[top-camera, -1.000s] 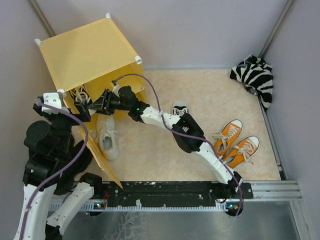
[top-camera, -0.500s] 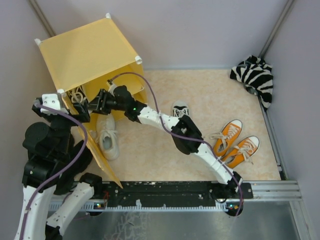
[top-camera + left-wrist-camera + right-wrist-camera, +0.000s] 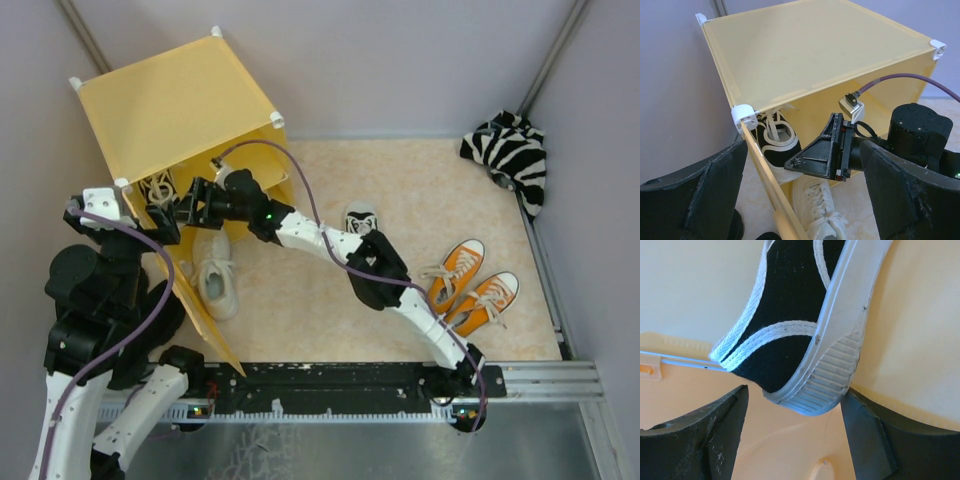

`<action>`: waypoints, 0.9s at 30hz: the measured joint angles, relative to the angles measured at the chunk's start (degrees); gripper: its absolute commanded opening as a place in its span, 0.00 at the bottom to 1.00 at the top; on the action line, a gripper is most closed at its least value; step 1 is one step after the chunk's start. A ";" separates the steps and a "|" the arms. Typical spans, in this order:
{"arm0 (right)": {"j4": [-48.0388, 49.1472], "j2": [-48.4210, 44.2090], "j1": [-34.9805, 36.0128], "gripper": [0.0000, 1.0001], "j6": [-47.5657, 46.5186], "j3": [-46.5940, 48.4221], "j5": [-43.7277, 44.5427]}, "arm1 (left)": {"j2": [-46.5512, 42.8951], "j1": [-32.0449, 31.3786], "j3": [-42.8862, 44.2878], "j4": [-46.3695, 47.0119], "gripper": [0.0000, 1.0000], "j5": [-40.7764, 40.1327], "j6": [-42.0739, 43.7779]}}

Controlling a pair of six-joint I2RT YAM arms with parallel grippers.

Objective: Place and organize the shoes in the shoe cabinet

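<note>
At the far left, the left pincer [image 3: 800,200] hangs released by the open door [image 3: 200,310] of the yellow shoe cabinet [image 3: 175,105], a plastic cube with white corner connectors. Inside its opening sits a black-and-white sneaker [image 3: 776,145], white-laced and white-soled. The right pincer [image 3: 792,435] reaches in, fingers spread either side of that shoe's heel, the sole's edge against one finger. A cream sneaker pair [image 3: 213,270] lies just in front of the cabinet. Mid-counter stands another black-and-white sneaker [image 3: 360,216]; further right, an orange pair [image 3: 470,285].

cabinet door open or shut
Open: the yellow door swings out toward the arms, and a black-and-white sneaker shows inside the shoe cabinet.
</note>
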 measured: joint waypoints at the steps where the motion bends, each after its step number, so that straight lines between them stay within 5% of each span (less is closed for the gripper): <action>1: -1.09 -0.63 0.00 0.74 -0.94 -0.35 0.44 | 0.00 0.00 0.00 0.02 0.99 -0.09 -0.07; 12: -12.52 -6.71 0.00 0.75 -10.73 -3.58 4.26 | 1.18 0.00 0.00 0.22 0.99 -1.81 -0.22; 27: -8.61 -6.47 0.28 0.65 -10.82 -2.32 -2.64 | 1.68 0.00 -0.07 0.33 0.99 -2.05 -0.46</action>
